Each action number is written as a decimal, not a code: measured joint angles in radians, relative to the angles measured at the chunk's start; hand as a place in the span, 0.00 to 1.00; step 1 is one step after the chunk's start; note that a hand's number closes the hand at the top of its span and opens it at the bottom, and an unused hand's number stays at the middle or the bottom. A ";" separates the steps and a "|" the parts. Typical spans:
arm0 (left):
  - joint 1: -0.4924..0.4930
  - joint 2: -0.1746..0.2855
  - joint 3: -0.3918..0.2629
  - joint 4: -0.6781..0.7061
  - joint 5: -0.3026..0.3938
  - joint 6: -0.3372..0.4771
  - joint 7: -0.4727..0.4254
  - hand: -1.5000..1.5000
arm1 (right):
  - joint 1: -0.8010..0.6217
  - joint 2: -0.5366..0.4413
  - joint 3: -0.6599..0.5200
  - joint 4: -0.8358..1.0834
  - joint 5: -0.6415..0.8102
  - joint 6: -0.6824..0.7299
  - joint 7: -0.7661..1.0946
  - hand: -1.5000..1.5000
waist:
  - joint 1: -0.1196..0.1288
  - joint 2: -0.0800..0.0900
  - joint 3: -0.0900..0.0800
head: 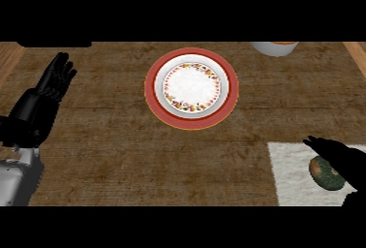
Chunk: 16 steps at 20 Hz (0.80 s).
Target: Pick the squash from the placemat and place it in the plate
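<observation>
The squash (326,173), a green and orange mottled oval, lies on the white placemat (295,167) at the lower right. My right hand (344,156) hangs over it from the right, its fingers stretched out toward the upper left and covering the squash's right side, with no curl round it. The plate (191,88), red-rimmed with a white centre and a flowered band, sits at the upper middle of the counter with nothing on it. My left hand (55,77) rests open at the left edge, fingers up.
A white and orange bowl (274,47) shows partly at the top edge, right of the plate. The brown wooden counter (129,145) stretches between the placemat and the plate.
</observation>
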 measured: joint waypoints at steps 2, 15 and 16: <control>-0.007 -0.007 0.009 0.004 -0.007 -0.008 0.005 0.50 | -0.023 0.025 0.010 0.019 0.037 0.000 0.014 0.00 | 0.000 0.000 0.000; -0.029 -0.032 0.023 0.004 -0.031 -0.028 0.023 0.50 | -0.165 0.082 -0.089 0.192 0.110 -0.282 -0.173 1.00 | 0.009 0.002 -0.004; -0.030 -0.032 0.023 0.003 -0.027 -0.036 0.019 0.50 | -0.213 0.071 -0.116 0.255 0.104 -0.289 -0.189 1.00 | 0.018 0.005 -0.003</control>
